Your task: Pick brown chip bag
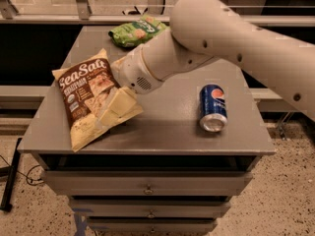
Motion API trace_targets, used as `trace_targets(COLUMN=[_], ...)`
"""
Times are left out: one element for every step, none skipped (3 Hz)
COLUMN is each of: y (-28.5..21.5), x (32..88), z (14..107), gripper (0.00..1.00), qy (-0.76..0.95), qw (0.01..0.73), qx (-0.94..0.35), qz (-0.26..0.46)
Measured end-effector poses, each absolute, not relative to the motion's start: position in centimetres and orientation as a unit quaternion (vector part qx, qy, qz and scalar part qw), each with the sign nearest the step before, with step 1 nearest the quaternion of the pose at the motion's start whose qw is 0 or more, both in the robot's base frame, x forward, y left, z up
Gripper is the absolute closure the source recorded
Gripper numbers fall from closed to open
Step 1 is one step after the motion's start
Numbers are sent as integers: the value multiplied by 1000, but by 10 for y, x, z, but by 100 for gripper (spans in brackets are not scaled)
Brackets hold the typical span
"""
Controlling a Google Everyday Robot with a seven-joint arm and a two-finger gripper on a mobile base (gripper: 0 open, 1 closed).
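The brown chip bag (87,102) lies flat on the left part of the grey cabinet top (167,127), its dark panel with white "Sea Salt" lettering facing up and pale tan edges around it. My gripper (117,108) reaches down from the big white arm (206,38) and sits over the bag's right edge, a little above its surface. The bag's right side is partly hidden by the gripper.
A blue Pepsi can (212,108) lies on its side right of centre. A smaller green snack bag (137,30) lies at the back edge. Drawers (147,186) run below the top. A rail and floor lie behind.
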State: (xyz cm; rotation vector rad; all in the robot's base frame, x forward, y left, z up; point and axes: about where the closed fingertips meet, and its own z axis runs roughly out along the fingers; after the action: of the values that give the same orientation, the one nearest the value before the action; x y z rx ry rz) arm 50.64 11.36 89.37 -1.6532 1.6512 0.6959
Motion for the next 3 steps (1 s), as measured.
trace_targets(y=[127, 133, 130], x=[509, 511, 515], z=[874, 863, 876], gripper=[18, 42, 65], qy=[638, 640, 637], qw=[336, 334, 347], qx=[-637, -635, -633], qz=[273, 276, 271])
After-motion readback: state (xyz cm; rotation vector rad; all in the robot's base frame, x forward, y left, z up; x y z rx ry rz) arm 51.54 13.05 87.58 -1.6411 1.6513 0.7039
